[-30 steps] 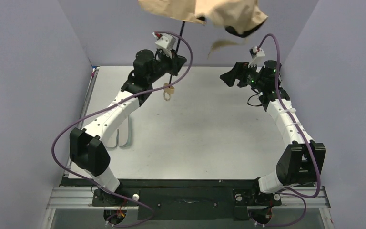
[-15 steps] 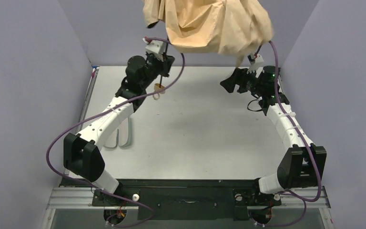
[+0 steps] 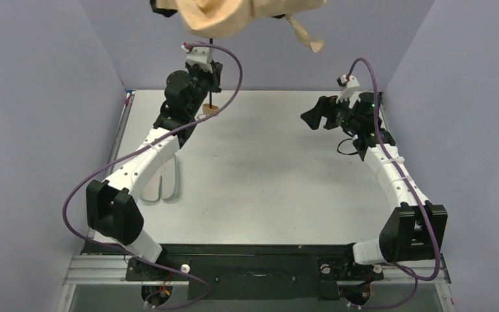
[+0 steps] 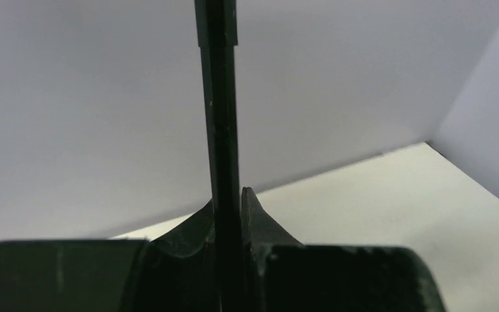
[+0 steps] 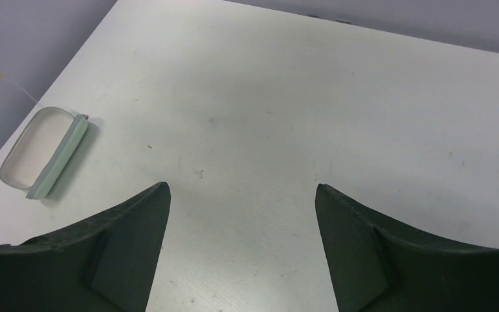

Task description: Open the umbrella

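Observation:
The umbrella's tan canopy (image 3: 224, 16) hangs high at the top of the top view, partly cut off by the frame, with its fabric strap (image 3: 305, 36) dangling to the right. Its thin black shaft (image 4: 219, 117) runs down into my left gripper (image 3: 209, 68), which is shut on it; in the left wrist view the jaws press both sides of the shaft. The small tan handle (image 3: 209, 109) hangs below the gripper. My right gripper (image 3: 312, 117) is open and empty at the far right of the table, apart from the umbrella; it is wide open in the right wrist view (image 5: 242, 195).
The pale grey-green case (image 3: 161, 185) lies open on the table's left side, beside my left arm, and shows in the right wrist view (image 5: 45, 153). Purple walls close in the table on the left, back and right.
My left gripper has carried the shaft left and back, and the canopy has risen and swung left, out of the frame's top. The right gripper has stayed open and almost still.

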Motion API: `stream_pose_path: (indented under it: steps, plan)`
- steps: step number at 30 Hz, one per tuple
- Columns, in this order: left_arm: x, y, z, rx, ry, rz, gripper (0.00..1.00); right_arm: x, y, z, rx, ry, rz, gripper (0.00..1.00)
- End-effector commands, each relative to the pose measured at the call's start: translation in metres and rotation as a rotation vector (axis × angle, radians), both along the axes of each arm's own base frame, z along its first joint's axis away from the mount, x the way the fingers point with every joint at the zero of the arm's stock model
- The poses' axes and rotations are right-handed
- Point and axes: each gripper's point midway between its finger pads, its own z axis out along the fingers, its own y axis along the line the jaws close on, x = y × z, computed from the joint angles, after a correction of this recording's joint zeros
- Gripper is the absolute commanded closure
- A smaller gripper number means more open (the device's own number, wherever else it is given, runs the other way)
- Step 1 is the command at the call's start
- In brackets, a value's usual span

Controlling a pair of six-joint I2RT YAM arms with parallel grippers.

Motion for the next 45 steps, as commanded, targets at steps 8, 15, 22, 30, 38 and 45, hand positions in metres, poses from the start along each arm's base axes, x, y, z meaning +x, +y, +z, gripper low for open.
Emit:
stream_pose_path:
  steps: [8,15,22,30,38,45]
  plan:
    - [-0.024,-0.001,0.102,-0.422,-0.024,-0.335,1.0,-0.013,0.02,0.091,-0.045,-0.351,-0.048,0.02]
    - [-0.06,-0.02,0.103,-0.422,-0.035,-0.535,1.0,-0.017,0.039,0.164,0.236,-0.42,-0.095,0.03]
    - [-0.083,-0.038,0.113,-0.408,-0.053,-0.634,1.0,-0.03,0.077,0.232,0.463,-0.592,-0.05,0.34]
    - [-0.141,-0.081,0.125,-0.228,-0.189,-0.769,1.0,-0.055,0.113,0.286,0.531,-0.784,-0.018,0.51]
    - [-0.165,-0.094,0.146,-0.23,-0.227,-0.854,1.0,-0.067,0.115,0.336,0.64,-0.93,-0.06,0.57]
    - [-0.176,-0.104,0.148,-0.249,-0.195,-0.917,1.0,-0.068,0.123,0.359,0.701,-0.999,-0.068,0.61]
